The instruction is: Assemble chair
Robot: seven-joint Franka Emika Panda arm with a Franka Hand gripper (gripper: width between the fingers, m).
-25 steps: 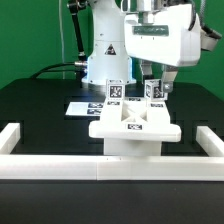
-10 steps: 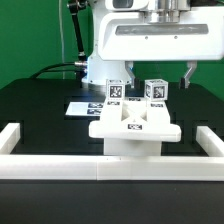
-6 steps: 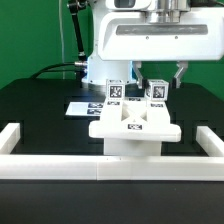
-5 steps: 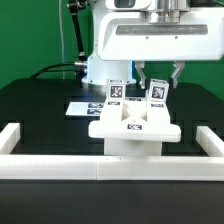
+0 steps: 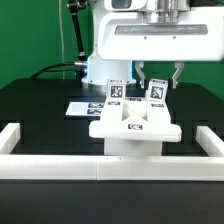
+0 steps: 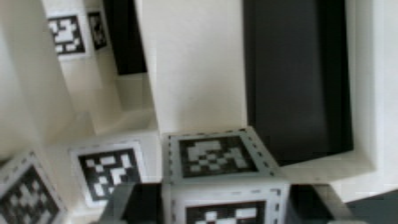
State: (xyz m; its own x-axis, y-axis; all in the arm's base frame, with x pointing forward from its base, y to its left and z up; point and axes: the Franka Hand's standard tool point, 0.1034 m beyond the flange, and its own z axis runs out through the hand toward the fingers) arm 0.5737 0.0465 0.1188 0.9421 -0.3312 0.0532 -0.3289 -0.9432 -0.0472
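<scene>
The chair (image 5: pixel 134 130) sat against the rail (image 5: pixel 110 166), likely braced for screwing. The gripper (image 5: pixel 157 77) pinched the right-hand leg (image 5: pixel 155 92), seemingly to twist it into the seat.

White boxy gripper (image 5: pixel 158 76), grey fingers (image 5: pixel 179 72)

A robotics lab: black table (image 5: pixel 40 110), white border rail (image 5: pixel 110 165), marker board (image 5: pixel 82 106).

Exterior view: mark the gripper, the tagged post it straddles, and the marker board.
gripper (image 5: pixel 158 78), exterior view, the gap between its fingertips.
tagged post (image 5: pixel 156 94), exterior view, its front tag face.
marker board (image 5: pixel 78 106), exterior view, its bare white end.
</scene>
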